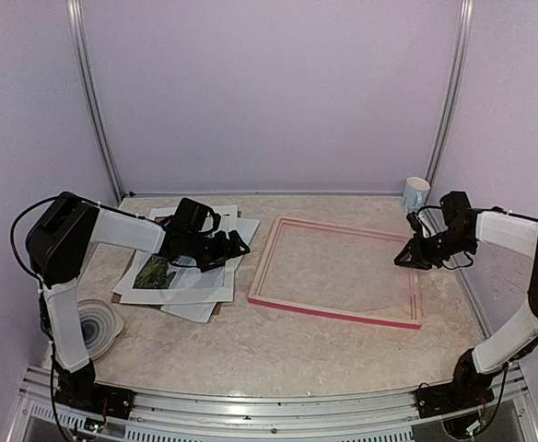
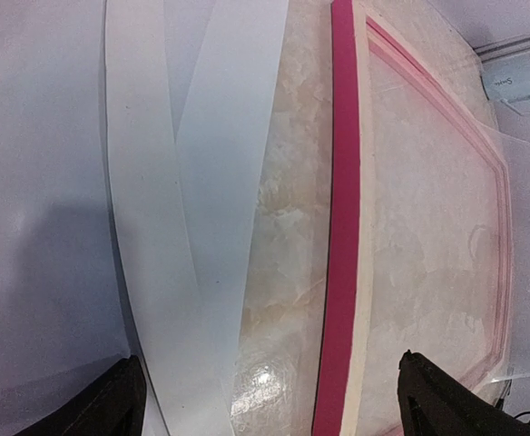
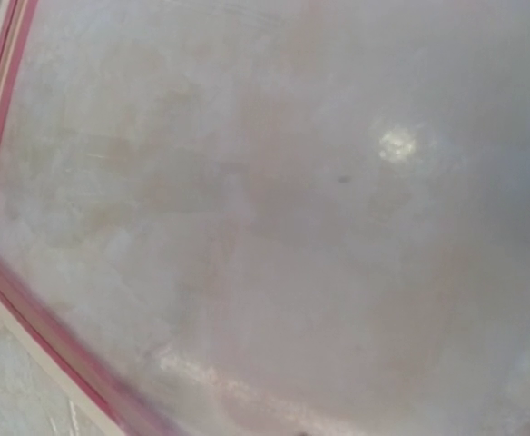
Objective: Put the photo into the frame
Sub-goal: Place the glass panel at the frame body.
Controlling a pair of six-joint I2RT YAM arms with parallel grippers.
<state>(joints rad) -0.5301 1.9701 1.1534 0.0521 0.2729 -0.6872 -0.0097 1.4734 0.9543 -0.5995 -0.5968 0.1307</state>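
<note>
Guessing photo (image 1: 156,273) is light, floppy, slick; pinch its exposed edge; left gripper (image 1: 235,247) wide open; right gripper (image 1: 413,255) state unclear.

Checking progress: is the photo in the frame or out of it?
Out. The photo lies on the white sheets left of the frame, inside which only the marbled tabletop shows.

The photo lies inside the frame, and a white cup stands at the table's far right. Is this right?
No: the photo lies on the white sheets left of the frame, as the top view shows. The cup part holds.
</note>
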